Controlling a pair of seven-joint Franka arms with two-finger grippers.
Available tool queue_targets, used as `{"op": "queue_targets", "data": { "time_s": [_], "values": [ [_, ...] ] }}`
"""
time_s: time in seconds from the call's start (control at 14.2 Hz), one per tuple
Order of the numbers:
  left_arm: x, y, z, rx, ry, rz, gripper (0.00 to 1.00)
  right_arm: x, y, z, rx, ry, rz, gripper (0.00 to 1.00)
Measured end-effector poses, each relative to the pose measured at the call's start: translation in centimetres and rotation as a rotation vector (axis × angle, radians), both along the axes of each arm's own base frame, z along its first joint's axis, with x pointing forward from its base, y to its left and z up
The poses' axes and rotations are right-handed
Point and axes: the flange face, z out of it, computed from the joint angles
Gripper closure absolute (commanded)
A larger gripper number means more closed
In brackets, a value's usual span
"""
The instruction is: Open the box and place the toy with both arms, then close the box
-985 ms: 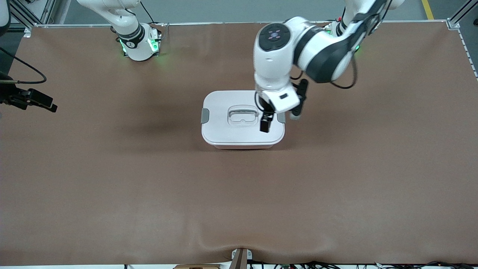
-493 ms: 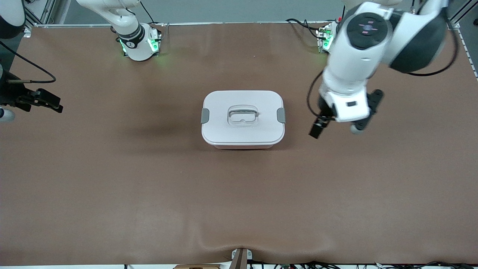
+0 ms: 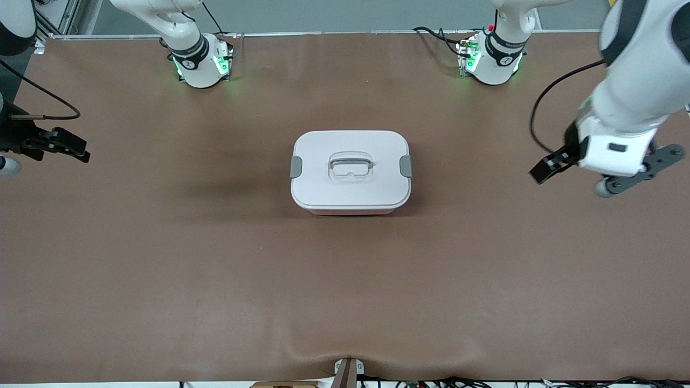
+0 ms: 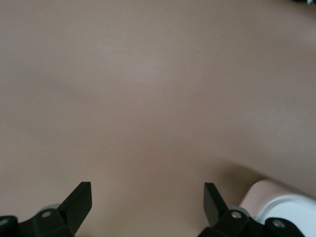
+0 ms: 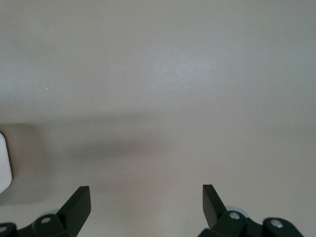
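Note:
The box [image 3: 350,171] stands shut in the middle of the table, with its white lid on, a grey clip at each end and the clear handle in the centre. The toy is out of view. My left gripper [image 3: 541,172] is open and empty, up in the air over bare table toward the left arm's end, well apart from the box. In the left wrist view it [image 4: 148,195] has only mat between its fingers. My right gripper [image 3: 75,151] waits open and empty at the right arm's end; the right wrist view shows it [image 5: 146,197] over bare mat.
A brown mat [image 3: 215,280] covers the whole table. The two arm bases [image 3: 202,64] [image 3: 493,59] stand along the edge farthest from the front camera. A pale pink and white rounded shape [image 4: 284,205] shows at the edge of the left wrist view; I cannot tell what it is.
My left arm has swung away from over the box lid toward its own end of the table. The box has not moved. The right gripper has barely shifted.

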Motion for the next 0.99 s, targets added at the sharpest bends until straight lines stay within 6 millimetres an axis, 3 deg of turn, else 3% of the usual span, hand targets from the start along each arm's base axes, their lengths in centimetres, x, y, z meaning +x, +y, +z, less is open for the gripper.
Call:
{"op": "queue_targets", "data": {
  "time_s": [0.21,0.56,0.77,0.99],
  "values": [
    [-0.6,2.0,2.5,0.013,0.000,-0.180,0.00,0.0,0.4,0.0,0.004,0.000,0.006,0.00],
    [-3.5,4.8,6.3,-0.003,0.021,-0.323,0.00,0.0,0.4,0.0,0.006,-0.001,0.005,0.00],
    [-4.0,9.3,7.2,-0.089,0.020,-0.387,0.00,0.0,0.1,0.0,0.007,-0.001,0.001,0.00],
    [-5.0,10.2,7.1,-0.100,0.031,-0.412,0.00,0.0,-1.1,-0.1,0.010,0.001,-0.005,0.00]
  ]
}}
